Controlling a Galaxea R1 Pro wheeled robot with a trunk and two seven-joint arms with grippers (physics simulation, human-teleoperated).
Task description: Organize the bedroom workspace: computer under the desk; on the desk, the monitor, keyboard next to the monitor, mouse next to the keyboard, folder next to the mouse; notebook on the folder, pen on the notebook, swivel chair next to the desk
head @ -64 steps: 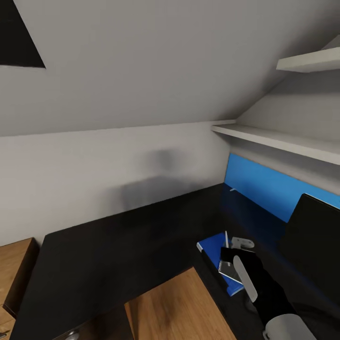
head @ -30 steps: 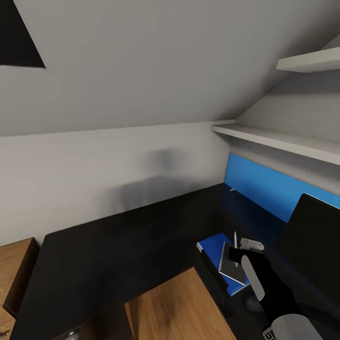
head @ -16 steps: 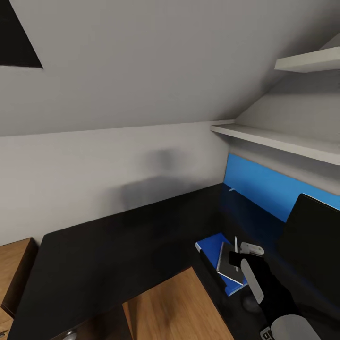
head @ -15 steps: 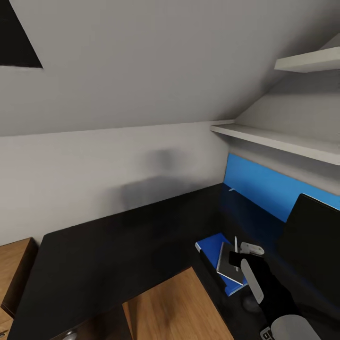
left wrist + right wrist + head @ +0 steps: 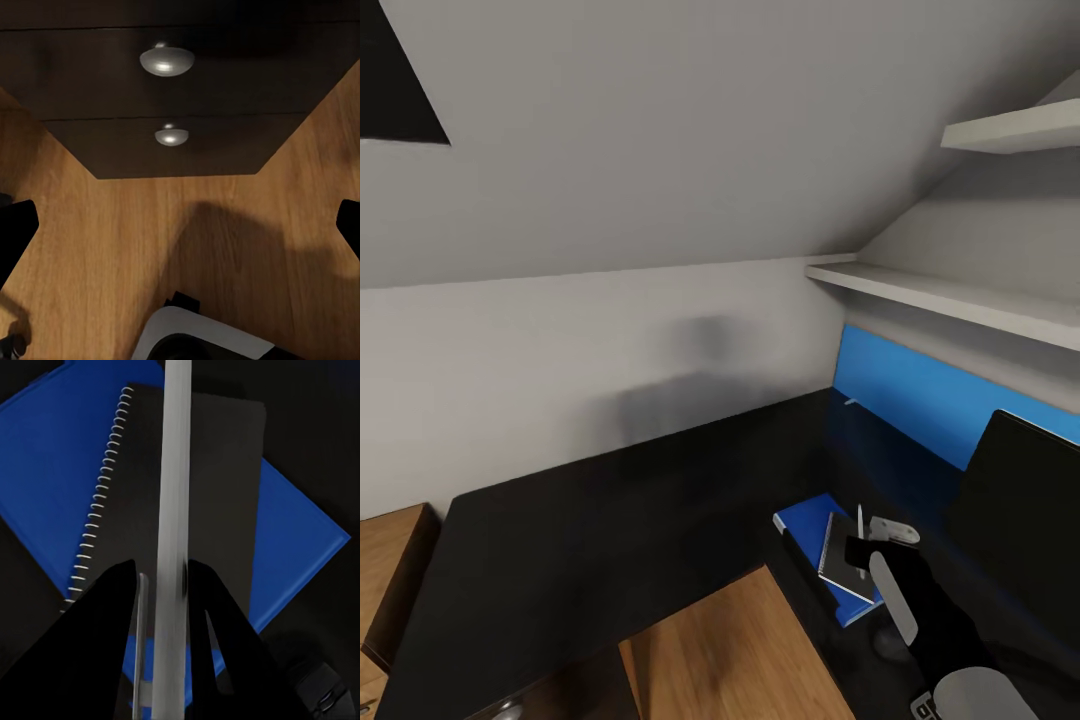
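Note:
The glossy black desk (image 5: 610, 520) fills the lower head view. On it lies the blue folder (image 5: 807, 522), with the black spiral notebook (image 5: 843, 562) stacked on top. My right gripper (image 5: 866, 545) hovers just above the notebook, shut on the pen (image 5: 859, 520). In the right wrist view the pale pen (image 5: 174, 495) runs lengthwise between the black fingers (image 5: 112, 622) over the notebook (image 5: 217, 472) and folder (image 5: 52, 450). The black monitor (image 5: 1020, 500) stands just right of the stack. My left gripper (image 5: 180, 229) hangs open low over the floor, facing the desk's drawer unit (image 5: 165, 97).
A long blue wall panel (image 5: 930, 395) runs behind the desk, under white shelves (image 5: 960, 295). Round silver knobs (image 5: 166, 60) mark the drawers. Wooden floor (image 5: 740, 650) lies in the desk's inner corner. A light wooden dresser (image 5: 390, 560) stands at the far left.
My right gripper has carried the pen a little right and lower, over the notebook, uncovering more of it. In the last half second it has barely moved. The head view shifted slightly.

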